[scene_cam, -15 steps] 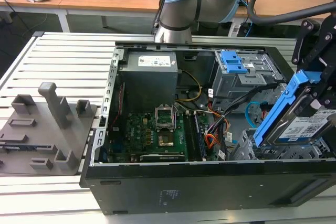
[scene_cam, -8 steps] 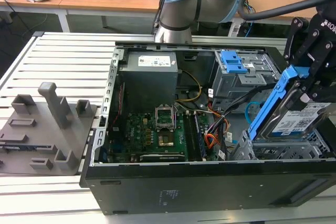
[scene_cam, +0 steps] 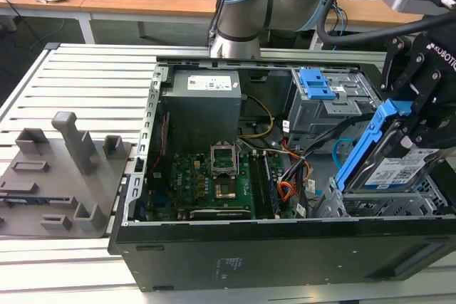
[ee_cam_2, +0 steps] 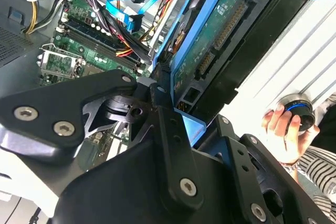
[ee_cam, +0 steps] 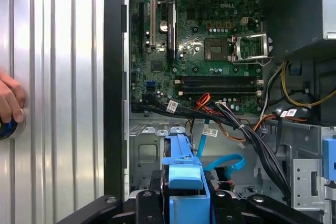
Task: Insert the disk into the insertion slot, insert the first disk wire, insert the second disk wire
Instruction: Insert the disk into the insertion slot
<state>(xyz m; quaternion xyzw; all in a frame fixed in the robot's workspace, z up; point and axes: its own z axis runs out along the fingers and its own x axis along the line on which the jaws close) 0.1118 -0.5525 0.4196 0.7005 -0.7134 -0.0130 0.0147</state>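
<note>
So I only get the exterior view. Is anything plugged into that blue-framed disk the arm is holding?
Observer: No. In the second wrist view, nothing is plugged into the disk's sockets.
Operator: Any loose wires about?
Observer: In the first wrist view, a light-blue cable curls loose inside the case.
Operator: Anyone nearby?
Observer: Yes. In both wrist views, a hand rests on a round blue-ringed button outside the case.

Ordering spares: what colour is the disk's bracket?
Bright blue; the disk's bracket shows best in the exterior view.
</note>
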